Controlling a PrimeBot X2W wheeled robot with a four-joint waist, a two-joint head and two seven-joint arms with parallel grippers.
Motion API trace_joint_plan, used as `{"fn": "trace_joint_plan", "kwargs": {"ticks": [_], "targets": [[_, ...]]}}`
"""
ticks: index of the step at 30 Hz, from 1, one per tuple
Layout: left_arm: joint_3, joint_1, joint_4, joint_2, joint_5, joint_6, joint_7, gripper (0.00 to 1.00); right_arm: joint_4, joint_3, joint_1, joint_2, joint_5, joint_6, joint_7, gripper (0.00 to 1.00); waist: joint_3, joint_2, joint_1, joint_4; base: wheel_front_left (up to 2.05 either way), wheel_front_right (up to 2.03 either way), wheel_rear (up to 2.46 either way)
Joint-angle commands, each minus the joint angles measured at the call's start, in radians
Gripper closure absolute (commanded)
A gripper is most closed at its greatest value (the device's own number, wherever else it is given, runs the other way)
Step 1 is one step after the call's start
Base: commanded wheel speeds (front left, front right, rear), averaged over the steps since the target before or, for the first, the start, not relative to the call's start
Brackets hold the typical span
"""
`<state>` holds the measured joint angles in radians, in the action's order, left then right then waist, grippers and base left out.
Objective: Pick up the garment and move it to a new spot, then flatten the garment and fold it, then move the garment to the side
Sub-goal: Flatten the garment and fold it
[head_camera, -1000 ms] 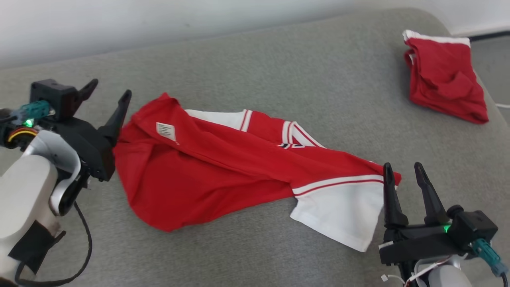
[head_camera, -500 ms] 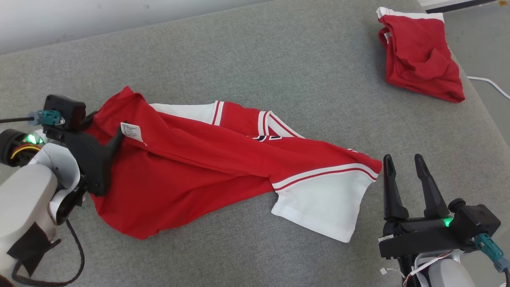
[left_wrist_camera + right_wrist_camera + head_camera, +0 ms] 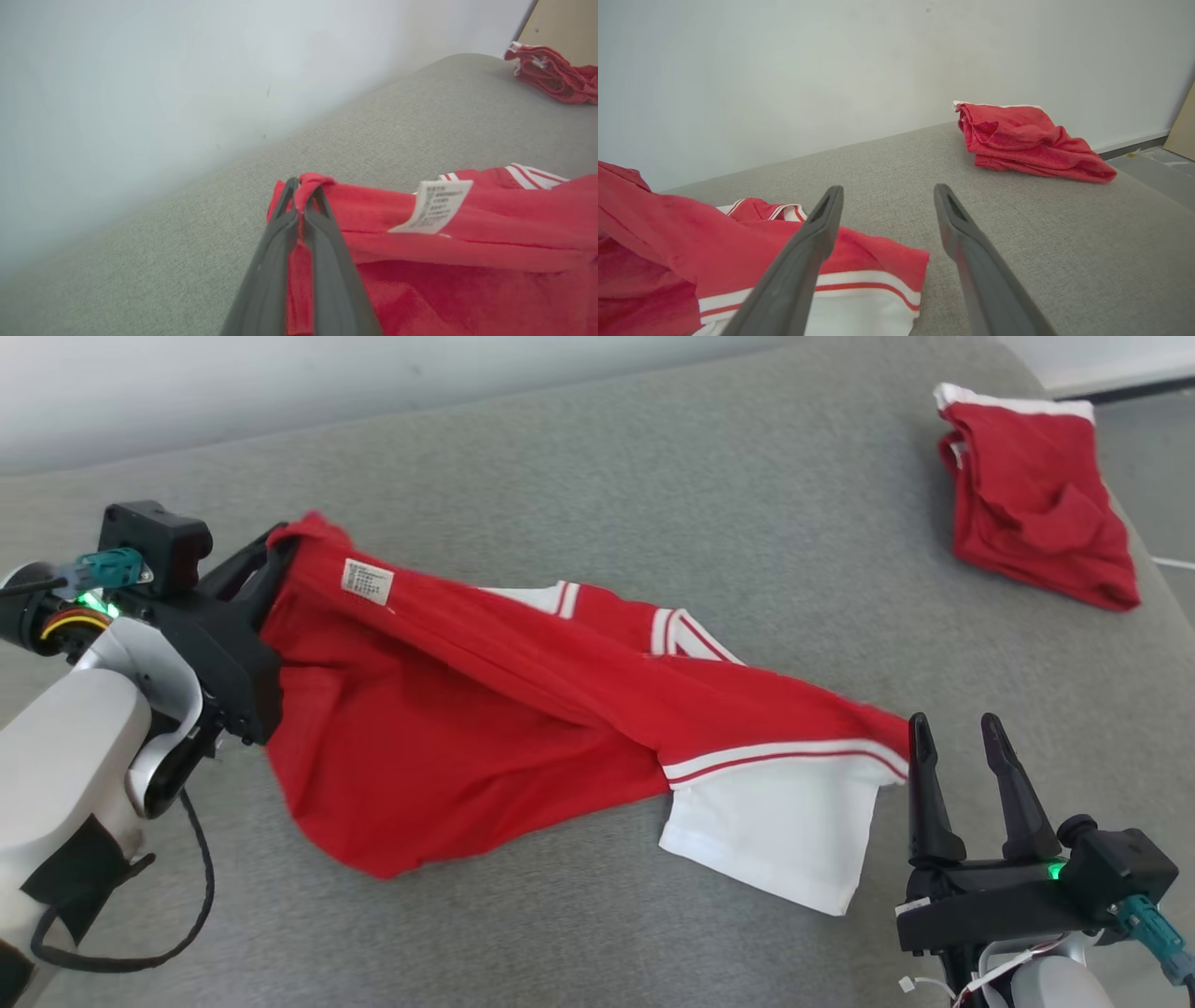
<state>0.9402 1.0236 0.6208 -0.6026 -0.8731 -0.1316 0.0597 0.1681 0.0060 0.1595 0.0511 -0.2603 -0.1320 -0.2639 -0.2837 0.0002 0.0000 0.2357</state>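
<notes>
– Closed now, the left hand [image 3: 277, 543] that stood spread beside the shirt [image 3: 467, 709] a second ago. It pinches a red edge of the cloth [image 3: 310, 179], and that end has come up off the cushion [image 3: 653, 467].
– And the rest of it?
– It lies across the cushion's middle, from its left side toward its near right, rumpled and doubled lengthwise. The body is red, with a white label [image 3: 367, 581] near the pinched end. A white sleeve [image 3: 775, 831] edged in red and white stripes lies flat at the other end.
– Right hand [image 3: 954, 723]?
– Spread, gripping nothing, at the cushion's near right, fingertips just beside the sleeve.
– Anything else?
– A crumpled red pile [image 3: 1036, 495] sits at the cushion's far right corner.
</notes>
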Motion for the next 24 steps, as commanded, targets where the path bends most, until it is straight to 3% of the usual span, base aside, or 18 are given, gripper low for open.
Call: {"fn": "trace_joint_plan", "kwargs": {"ticks": [1,8,15,19,24], "targets": [[-0.014,-0.018,-0.022,-0.001,-0.019,0.01,0.029,1.0,0.0,-0.005,-0.018,-0.001,0.009,0.003,0.0,0.0,0.051,-0.0002,0.0,-0.062,0.0,0.0,0.0],[-0.054,-0.15,-0.157,-0.03,-0.08,0.094,0.082,1.0,0.008,-0.027,-0.044,-0.001,0.019,0.003,0.0,0.0,0.108,-0.0002,0.0,-0.153,0.0,0.0,0.0],[-0.105,-0.435,-0.404,-0.077,-0.177,0.266,0.155,1.0,0.01,-0.048,-0.076,-0.001,0.026,0.003,0.0,0.0,0.139,-0.0002,0.0,-0.233,0.0,0.0,0.0],[-0.129,-0.605,-0.49,-0.06,-0.23,0.335,0.188,1.0,0.008,-0.057,-0.08,-0.001,0.036,0.003,0.0,0.0,0.133,-0.0002,0.0,-0.256,0.0,0.0,0.0],[-0.197,-0.77,-0.498,-0.002,-0.275,0.363,0.205,1.0,0.016,-0.058,-0.069,-0.001,0.044,0.003,0.0,0.0,0.128,-0.0002,0.0,-0.256,0.0,0.0,0.0]]}}
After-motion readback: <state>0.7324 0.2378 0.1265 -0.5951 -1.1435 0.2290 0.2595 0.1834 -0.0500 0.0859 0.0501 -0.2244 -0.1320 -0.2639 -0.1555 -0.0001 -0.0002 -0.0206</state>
